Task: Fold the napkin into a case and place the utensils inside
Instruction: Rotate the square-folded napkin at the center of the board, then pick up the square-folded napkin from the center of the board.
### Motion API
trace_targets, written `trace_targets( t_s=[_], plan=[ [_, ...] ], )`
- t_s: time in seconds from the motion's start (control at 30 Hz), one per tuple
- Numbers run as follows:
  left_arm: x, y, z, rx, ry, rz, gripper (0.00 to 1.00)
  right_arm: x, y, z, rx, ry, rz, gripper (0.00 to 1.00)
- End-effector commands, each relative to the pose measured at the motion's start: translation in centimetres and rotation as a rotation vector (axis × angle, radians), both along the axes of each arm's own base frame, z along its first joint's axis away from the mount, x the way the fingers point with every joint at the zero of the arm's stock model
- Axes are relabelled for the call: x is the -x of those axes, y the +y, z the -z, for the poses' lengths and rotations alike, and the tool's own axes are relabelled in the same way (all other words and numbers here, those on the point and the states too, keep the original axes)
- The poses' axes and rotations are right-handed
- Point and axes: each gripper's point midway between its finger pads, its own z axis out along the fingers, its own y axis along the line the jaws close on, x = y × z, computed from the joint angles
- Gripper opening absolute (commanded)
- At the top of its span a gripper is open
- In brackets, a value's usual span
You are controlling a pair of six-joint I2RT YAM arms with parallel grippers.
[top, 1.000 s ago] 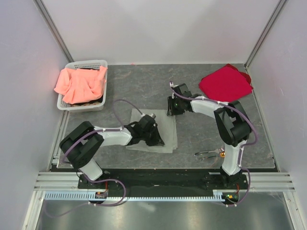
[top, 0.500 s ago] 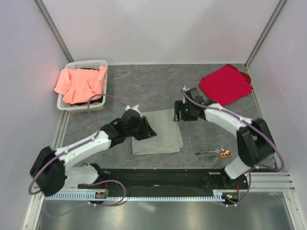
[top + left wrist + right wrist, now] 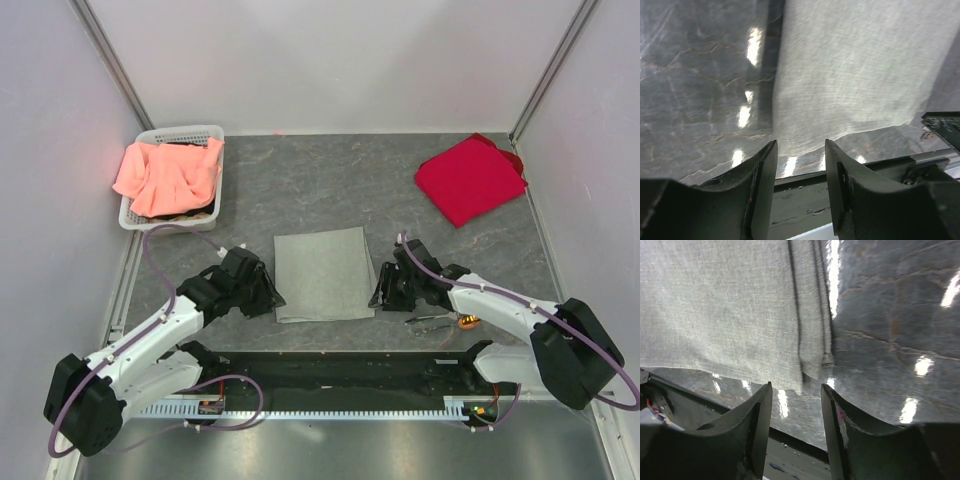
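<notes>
The grey-green napkin lies flat on the table as a folded rectangle, with layered edges along its right side. My left gripper stands open at its near left corner with nothing between the fingers; the left wrist view has the cloth just ahead of the gripper. My right gripper stands open at the near right corner, also empty, the cloth's corner just beyond the gripper. The utensils, thin silvery pieces with an orange-brown round end, lie under the right forearm.
A white basket holding a salmon-orange cloth stands at the back left. A bright red cloth lies at the back right. The black base rail runs along the table's near edge.
The right arm has swung from the napkin's far edge back to its near right corner, and the left arm has moved outward to the left. The napkin now lies squarer and flatter. Both grippers are off the cloth.
</notes>
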Motion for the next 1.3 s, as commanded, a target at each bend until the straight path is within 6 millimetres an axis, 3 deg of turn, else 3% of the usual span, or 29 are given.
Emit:
trace_targets(
  t_s=[0.0, 0.17, 0.3, 0.63, 0.97, 1.1, 1.27],
  plan=[
    [1.2, 1.3, 0.9, -0.041, 0.065, -0.051, 0.5, -0.1, 1.5, -0.3, -0.076, -0.02, 0.062, 0.5],
    [1.4, 1.3, 1.2, -0.016, 0.049, -0.06, 0.5, 0.0, 2.1, -0.7, -0.132, -0.041, 0.105, 0.5],
    [1.3, 0.3, 1.4, 0.055, 0.038, -0.065, 0.48, 0.1, 2.2, -0.1, -0.146, -0.027, 0.123, 0.5],
    [1.7, 0.2, 3.2, 0.098, 0.048, -0.094, 0.47, 1.1, 2.0, 1.3, -0.135, 0.008, 0.166, 0.42],
    [1.6, -0.2, 1.7, 0.166, -0.005, -0.104, 0.49, 1.2, 1.8, 1.9, -0.145, 0.023, 0.235, 0.42],
    [1.7, -0.2, 1.4, 0.175, -0.007, -0.106, 0.49, 1.3, 1.8, 2.0, -0.163, 0.034, 0.272, 0.33],
    [1.6, -0.2, 1.1, 0.17, -0.015, -0.1, 0.5, 1.6, 1.9, 2.6, -0.185, 0.069, 0.303, 0.31]
  ],
)
